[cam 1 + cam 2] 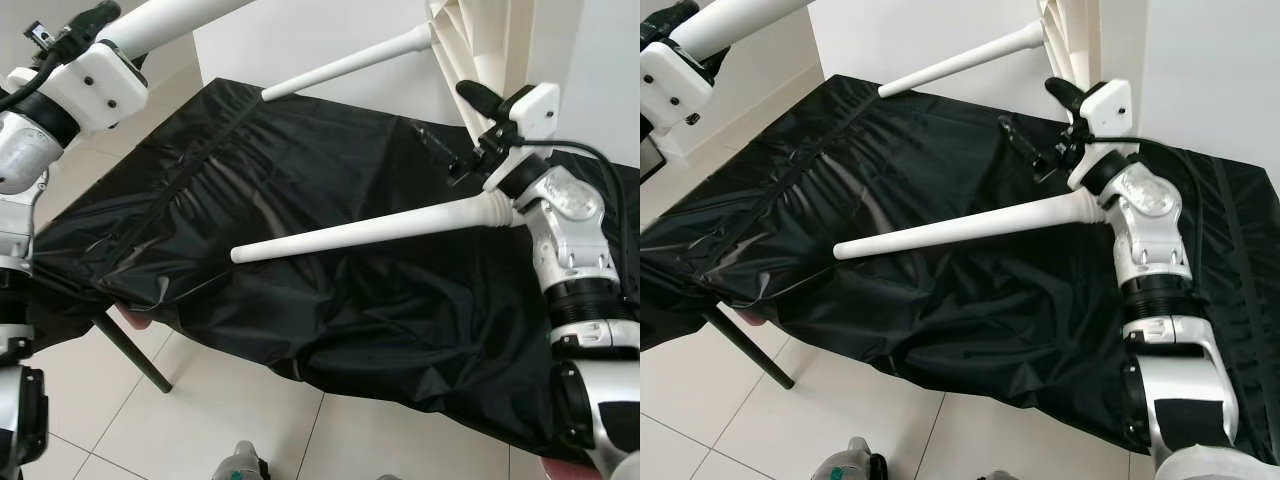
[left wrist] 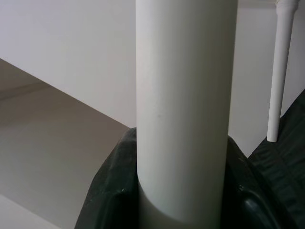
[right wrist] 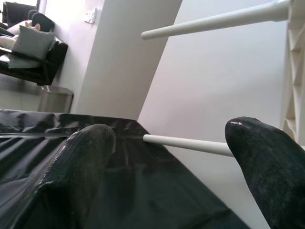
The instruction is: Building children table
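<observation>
The left gripper fingers squeeze a white table leg; it looks stiff, smooth, slippery; right gripper fingers open

- Three white table legs: one across the middle of the frame, one at upper centre, one at upper left.
- One white tabletop, upper right.
- One black cloth.
- Two grippers: left gripper, right gripper.
</observation>
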You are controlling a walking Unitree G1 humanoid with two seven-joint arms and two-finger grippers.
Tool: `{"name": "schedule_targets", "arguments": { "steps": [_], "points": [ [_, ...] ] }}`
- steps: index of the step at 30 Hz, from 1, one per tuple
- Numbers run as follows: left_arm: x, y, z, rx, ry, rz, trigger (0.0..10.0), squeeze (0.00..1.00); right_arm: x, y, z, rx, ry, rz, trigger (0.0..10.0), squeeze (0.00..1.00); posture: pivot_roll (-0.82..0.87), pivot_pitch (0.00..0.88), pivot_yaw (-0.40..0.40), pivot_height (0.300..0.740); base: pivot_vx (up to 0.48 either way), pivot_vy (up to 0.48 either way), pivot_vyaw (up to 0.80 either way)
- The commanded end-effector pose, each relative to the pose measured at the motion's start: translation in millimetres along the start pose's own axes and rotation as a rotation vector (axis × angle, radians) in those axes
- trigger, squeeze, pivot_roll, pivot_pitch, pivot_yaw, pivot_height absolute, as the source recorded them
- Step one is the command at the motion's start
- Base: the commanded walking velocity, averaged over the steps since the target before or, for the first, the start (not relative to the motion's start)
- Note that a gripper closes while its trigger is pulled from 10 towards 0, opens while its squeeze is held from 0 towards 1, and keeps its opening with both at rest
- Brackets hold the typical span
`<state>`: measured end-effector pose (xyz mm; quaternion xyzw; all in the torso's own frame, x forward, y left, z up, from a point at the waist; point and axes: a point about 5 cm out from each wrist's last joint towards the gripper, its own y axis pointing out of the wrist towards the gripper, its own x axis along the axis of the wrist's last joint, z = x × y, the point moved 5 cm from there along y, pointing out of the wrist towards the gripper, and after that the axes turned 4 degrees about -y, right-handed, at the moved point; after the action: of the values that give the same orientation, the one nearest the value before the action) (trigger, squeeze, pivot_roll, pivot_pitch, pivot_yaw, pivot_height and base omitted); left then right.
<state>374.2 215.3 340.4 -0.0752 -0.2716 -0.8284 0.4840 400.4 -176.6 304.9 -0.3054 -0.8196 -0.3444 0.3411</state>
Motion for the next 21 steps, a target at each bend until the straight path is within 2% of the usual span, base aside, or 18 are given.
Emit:
{"name": "schedule_targets", "arguments": {
  "steps": [1,4,6,7,8,9,10,11,13,15,21],
  "points": [
    [-73.7,-43.7,-2.0,0.196,-0.133,0.288,0.0,0.0,18.5,-52.4,-106.0,-0.344,-0.077,0.033,10.0,0.0,0.04,0.021,-0.125,0.74,0.0,0.0,0.0],
    [-73.7,-42.9,-5.6,0.202,-0.148,0.292,0.0,0.0,25.8,-47.5,-111.6,-0.341,-0.087,0.023,10.0,0.0,0.04,0.022,-0.133,0.74,0.0,0.0,0.0],
    [-77.2,-44.8,-27.5,0.194,-0.193,0.325,0.0,0.0,49.3,-31.4,-126.2,-0.338,-0.133,-0.006,10.0,0.0,0.04,0.02,-0.15,0.74,0.0,0.0,0.0],
    [-77.2,-44.8,-27.5,0.194,-0.193,0.325,0.0,0.0,49.3,-31.4,-126.2,-0.338,-0.133,-0.006,10.0,0.0,0.04,0.02,-0.15,0.74,0.0,0.0,0.0],
    [-78.3,-46.2,-35.7,0.192,-0.209,0.337,0.0,0.0,57.9,-26.5,-130.8,-0.339,-0.15,-0.017,10.0,0.0,0.04,0.019,-0.152,0.74,0.0,0.0,0.0],
    [-78.3,-46.2,-35.7,0.192,-0.209,0.337,0.0,0.0,57.9,-26.5,-130.8,-0.339,-0.15,-0.017,10.0,0.0,0.04,0.019,-0.152,0.74,0.0,0.0,0.0],
    [-78.9,-47.1,-44.3,0.187,-0.229,0.348,0.0,0.0,65.8,-23.4,-135.4,-0.342,-0.171,-0.024,10.0,0.0,0.04,0.019,-0.151,0.74,0.0,0.0,0.0],
    [-78.9,-47.1,-44.3,0.187,-0.229,0.348,0.0,0.0,65.8,-23.4,-135.4,-0.342,-0.171,-0.024,10.0,0.0,0.04,0.019,-0.151,0.74,0.0,0.0,0.0],
    [-77.7,-45.7,-56.7,0.189,-0.275,0.361,0.0,0.0,76.9,-19.7,-142.0,-0.338,-0.208,-0.024,10.0,0.0,0.04,0.021,-0.155,0.74,0.0,0.0,0.0],
    [-77.0,-44.8,-59.8,0.193,-0.293,0.364,0.0,0.0,80.0,-18.8,-143.9,-0.336,-0.22,-0.023,10.0,0.0,0.04,0.021,-0.155,0.74,0.0,0.0,0.0],
    [-67.2,-33.3,-78.8,0.205,-0.386,0.36,0.0,0.0,100.7,-13.4,-153.2,-0.317,-0.291,-0.022,10.0,0.0,0.02,0.002,-0.157,0.74,0.0,0.0,0.0]
  ]
}}
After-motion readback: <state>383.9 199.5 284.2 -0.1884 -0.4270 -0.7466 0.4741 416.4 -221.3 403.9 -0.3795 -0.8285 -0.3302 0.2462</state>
